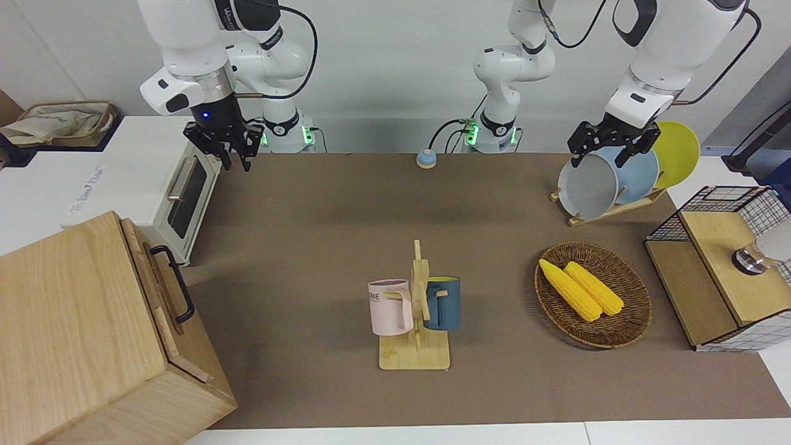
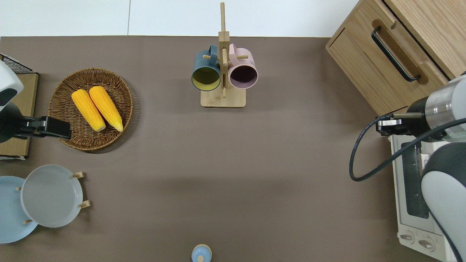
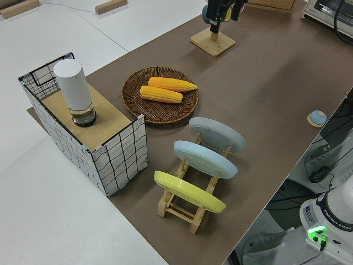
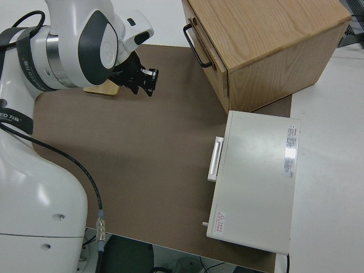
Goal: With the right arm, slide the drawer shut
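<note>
I count: 2 corn cobs (image 1: 581, 288) in the wicker basket (image 1: 624, 330) | 2 mugs (image 1: 390, 307) | 3 plates (image 3: 217, 134) | 1 drawer (image 2: 395, 54) | 1 toaster oven (image 4: 256, 182)

Robotics lab staged as a kitchen: two white Franka arms (image 1: 204, 55) bolted along one edge of a brown-matted table (image 1: 321, 247), toaster oven (image 1: 179, 185), mug tree (image 1: 420, 309), plate rack (image 3: 190, 207), plain white walls.
</note>
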You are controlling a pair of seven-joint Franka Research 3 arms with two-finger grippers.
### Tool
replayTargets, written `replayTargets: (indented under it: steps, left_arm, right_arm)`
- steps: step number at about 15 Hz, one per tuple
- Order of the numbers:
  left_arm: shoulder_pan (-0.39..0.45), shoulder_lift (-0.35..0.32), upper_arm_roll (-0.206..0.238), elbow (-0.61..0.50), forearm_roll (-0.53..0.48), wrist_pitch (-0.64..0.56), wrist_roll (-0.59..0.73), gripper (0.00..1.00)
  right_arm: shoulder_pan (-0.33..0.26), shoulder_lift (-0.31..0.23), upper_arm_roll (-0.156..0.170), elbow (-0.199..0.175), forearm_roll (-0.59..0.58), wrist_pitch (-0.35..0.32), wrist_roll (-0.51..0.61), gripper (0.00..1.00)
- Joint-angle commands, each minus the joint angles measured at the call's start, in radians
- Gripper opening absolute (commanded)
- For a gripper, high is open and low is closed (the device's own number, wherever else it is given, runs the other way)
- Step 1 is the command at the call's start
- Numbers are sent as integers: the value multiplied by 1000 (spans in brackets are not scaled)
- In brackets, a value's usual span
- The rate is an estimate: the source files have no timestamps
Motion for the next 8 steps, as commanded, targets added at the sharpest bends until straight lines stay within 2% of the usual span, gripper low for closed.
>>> replayTargets:
  steps: [1,3,8]
  left_arm:
    - [5,11,-7,24,17,-20,10,993]
    - [5,11,-7,26,17,-20,10,993]
    - [5,11,-7,24,17,-20,10,993]
  right_arm:
    - [-14,22,7,4,16,26,-29,983]
    - [-13,49,7,44,3,25,-29,983]
    - [-5,56,6,50,-13,20,-29,983]
